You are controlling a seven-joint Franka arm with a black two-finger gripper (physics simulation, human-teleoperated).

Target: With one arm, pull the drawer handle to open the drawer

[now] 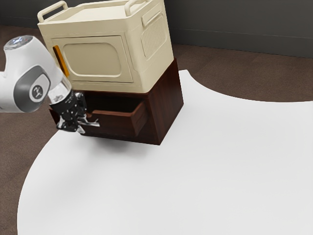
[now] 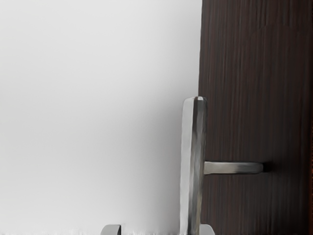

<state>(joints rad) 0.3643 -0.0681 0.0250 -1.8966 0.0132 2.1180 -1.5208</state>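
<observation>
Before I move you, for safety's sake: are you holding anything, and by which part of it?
Nothing is held: my gripper is open, the drawer handle between its fingertips, close by one and clear of the other.

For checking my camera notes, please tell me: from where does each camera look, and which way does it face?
Exterior view: above the table, at the arm's side, facing obliquely down at the open drawer and cream box; the arm enters from the exterior view's left.
Wrist view: at the arm's end, facing past the metal handle and drawer front to the table; the jaws stand apart.
Shared: handle, drawer front, table.
</observation>
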